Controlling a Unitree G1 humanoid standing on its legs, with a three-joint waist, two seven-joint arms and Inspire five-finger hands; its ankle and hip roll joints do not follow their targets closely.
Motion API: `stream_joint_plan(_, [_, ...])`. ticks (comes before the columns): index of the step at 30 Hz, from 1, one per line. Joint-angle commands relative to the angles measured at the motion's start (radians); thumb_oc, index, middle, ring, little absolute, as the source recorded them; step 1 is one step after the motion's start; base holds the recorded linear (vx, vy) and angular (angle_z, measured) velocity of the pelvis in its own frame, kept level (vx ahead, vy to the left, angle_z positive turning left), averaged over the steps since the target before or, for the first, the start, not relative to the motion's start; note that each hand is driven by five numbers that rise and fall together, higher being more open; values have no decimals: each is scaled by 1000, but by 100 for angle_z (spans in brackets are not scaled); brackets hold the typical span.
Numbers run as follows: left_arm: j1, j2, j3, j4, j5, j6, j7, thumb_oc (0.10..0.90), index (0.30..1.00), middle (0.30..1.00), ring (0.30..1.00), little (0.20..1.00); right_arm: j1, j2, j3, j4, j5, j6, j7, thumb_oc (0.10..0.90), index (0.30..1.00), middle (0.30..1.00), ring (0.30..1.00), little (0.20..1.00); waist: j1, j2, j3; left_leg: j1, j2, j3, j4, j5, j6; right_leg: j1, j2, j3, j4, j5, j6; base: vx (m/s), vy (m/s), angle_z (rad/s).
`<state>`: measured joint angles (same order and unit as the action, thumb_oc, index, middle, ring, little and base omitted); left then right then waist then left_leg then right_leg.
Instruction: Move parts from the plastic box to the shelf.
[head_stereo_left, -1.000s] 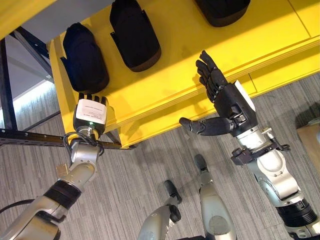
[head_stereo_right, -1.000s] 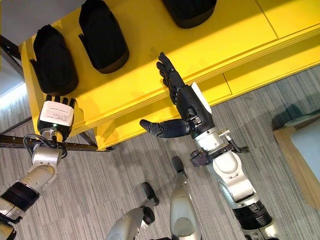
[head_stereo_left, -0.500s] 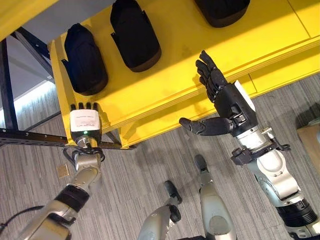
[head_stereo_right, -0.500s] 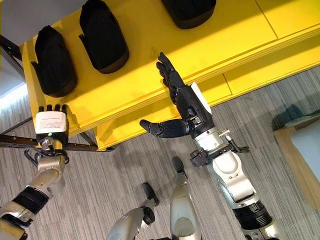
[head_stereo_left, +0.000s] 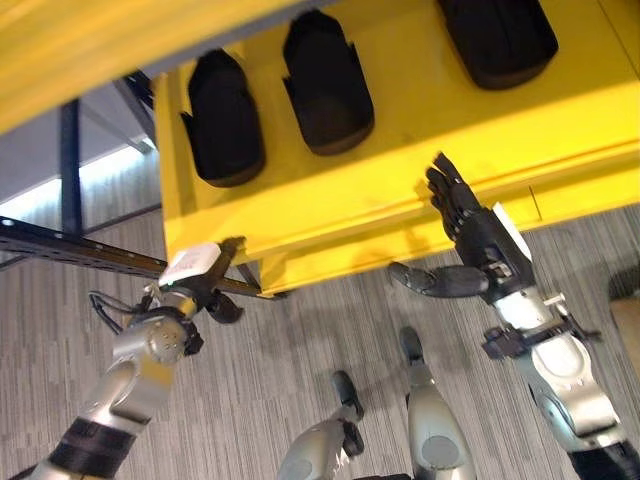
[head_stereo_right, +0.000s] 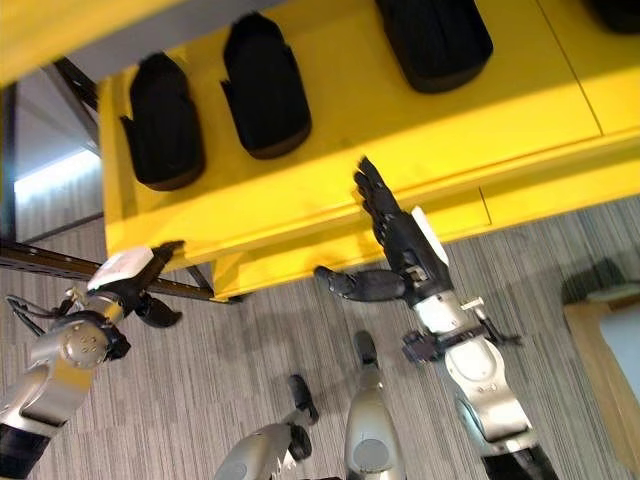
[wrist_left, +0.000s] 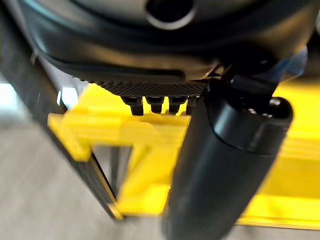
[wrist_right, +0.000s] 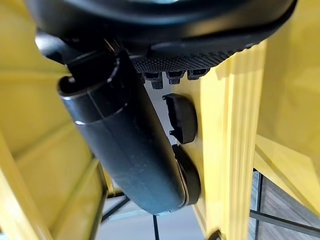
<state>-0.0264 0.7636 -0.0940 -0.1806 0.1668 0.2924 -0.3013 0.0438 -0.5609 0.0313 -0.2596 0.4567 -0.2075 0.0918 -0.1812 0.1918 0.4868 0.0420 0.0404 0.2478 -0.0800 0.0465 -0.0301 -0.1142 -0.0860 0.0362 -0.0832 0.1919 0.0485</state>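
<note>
Right eye view: black parts (head_stereo_right: 265, 85) on shelf (head_stereo_right: 330, 190), above open right robot hand (head_stereo_right: 400, 245)

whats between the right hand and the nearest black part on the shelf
Only bare yellow shelf lies between the right hand and the middle black part, in the right eye view.

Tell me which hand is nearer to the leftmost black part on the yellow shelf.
Left. The left hand is just below the shelf's front corner, under the leftmost black part. The right hand is at the shelf's front edge, well to that part's right.
</note>
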Motion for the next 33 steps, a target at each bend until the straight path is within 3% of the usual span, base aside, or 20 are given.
stream_joint_plan(1, [198,-59,-26,13,-293,-210,5,900,1000,1000,1000,1000,33,43,-53,13,105,-118,29,900,1000,1000,1000,1000,31,-73,-238,-45,62,-62,53,3,-27,23,-88,-86,92,-108,82,122,-105,32])
stream_joint_plan(2, [220,-83,-18,27,-269,-230,62,900,1000,1000,1000,1000,52,62,-60,53,100,-137,22,900,1000,1000,1000,1000,39,-85,-257,-35,70,-68,37,8,-30,39,-86,-95,81,-108,81,95,-169,23])
stream_joint_plan(3, [247,-103,-5,68,-274,-365,169,900,1000,1000,1000,1000,75,88,-73,111,47,-164,-27,900,1000,1000,1000,1000,54,-109,-283,-19,83,-76,14,14,-34,62,-83,-107,65,-106,80,59,-153,16])
stream_joint_plan(4, [255,-111,-3,84,-264,-388,183,900,1000,1000,1000,1000,78,93,-71,131,40,-172,-43,900,1000,1000,1000,1000,59,-117,-289,-14,86,-77,7,17,-36,71,-83,-113,58,-105,80,60,-231,25])
stream_joint_plan(5, [284,-163,-1,208,-250,-425,271,900,1000,1000,1000,1000,91,128,-76,228,28,-182,-136,900,1000,1000,1000,1000,85,-153,-320,2,102,-84,-5,13,-43,108,-78,-134,30,-105,79,41,-180,26])
stream_joint_plan(7, [288,-202,-23,347,-175,-528,345,900,1000,1000,1000,1000,89,149,-77,292,-9,-166,-211,900,1000,1000,1000,1000,94,-177,-334,12,110,-82,-7,9,-46,126,-72,-145,14,-101,81,22,-128,19])
stream_joint_plan(8, [281,-221,-35,413,-151,-571,352,900,1000,1000,1000,1000,84,157,-75,316,-10,-160,-223,900,1000,1000,1000,1000,95,-186,-338,16,112,-79,-7,7,-47,132,-70,-146,5,-98,81,-5,-65,29])
stream_joint_plan(10, [277,-312,-72,574,-220,-589,330,900,1000,1000,1000,1000,70,175,-71,401,-60,-96,-272,900,1000,1000,1000,1000,98,-216,-352,31,120,-61,-7,-2,-50,141,-66,-149,-4,-92,87,-17,-46,18])
stream_joint_plan(13, [255,-385,-68,710,-264,-643,255,900,1000,1000,1000,1000,57,186,-46,524,-138,-51,-283,900,1000,1000,1000,1000,102,-233,-360,41,120,-50,-7,-12,-48,145,-67,-150,-4,-91,90,-17,-9,-18])
stream_joint_plan(15, [233,-423,-55,861,-304,-649,201,900,1000,1000,1000,1000,30,179,-16,709,-186,5,-285,900,1000,1000,1000,1000,109,-246,-368,52,119,-38,-7,-17,-50,151,-67,-150,-4,-88,94,-13,-4,-28])
stream_joint_plan(18, [186,-430,-23,1046,-352,-638,190,900,1000,1000,1000,1000,-4,166,50,980,-253,109,-167,900,1000,1000,1000,1000,123,-255,-373,64,119,-29,-7,-23,-50,158,-68,-156,-4,-87,98,-3,-7,0])
stream_joint_plan(20, [141,-428,3,1214,-415,-662,97,900,1000,1000,1000,1000,-27,191,76,1299,-300,114,-6,900,1000,1000,1000,1000,144,-262,-375,75,120,-32,-7,-27,-47,169,-68,-168,-4,-88,100,11,-46,1])
stream_joint_plan(21, [138,-428,4,1224,-407,-662,99,900,1000,1000,1000,1000,-30,194,79,1325,-319,113,5,900,1000,1000,1000,1000,146,-262,-375,77,120,-33,-7,-28,-46,170,-68,-169,-4,-89,100,26,-44,-1])
stream_joint_plan(23, [127,-424,18,1275,-401,-657,39,900,1000,1000,1000,1000,-37,205,107,1461,-405,210,153,900,1000,1000,1000,1000,167,-262,-377,84,119,-40,-7,-30,-45,181,-68,-183,-4,-90,99,16,-14,1])
stream_joint_plan(24, [127,-426,21,1287,-400,-654,20,900,1000,1000,1000,1000,-35,210,125,1489,-438,237,206,900,1000,1000,1000,1000,173,-261,-377,87,118,-44,-7,-32,-43,185,-69,-187,-4,-92,99,35,-17,4])
stream_joint_plan(25, [126,-426,22,1296,-385,-647,6,900,1000,1000,1000,1000,-31,217,149,1523,-478,222,251,900,1000,1000,1000,1000,180,-259,-379,93,118,-49,-7,-33,-42,192,-69,-195,-4,-94,96,37,-8,12])
stream_joint_plan(30, [120,-447,24,1317,-412,-630,-66,900,1000,1000,1000,1000,-41,228,184,1528,-373,241,332,900,1000,1000,1000,1000,185,-252,-390,110,118,-53,-7,-38,-41,209,-69,-208,-4,-101,91,32,3,7])
stream_joint_plan(33, [102,-462,31,1310,-528,-585,-135,900,1000,1000,1000,1000,-56,230,196,1512,-353,192,377,900,1000,1000,1000,1000,178,-252,-394,115,118,-45,-7,-41,-41,210,-70,-208,-4,-102,91,-1,0,-1])
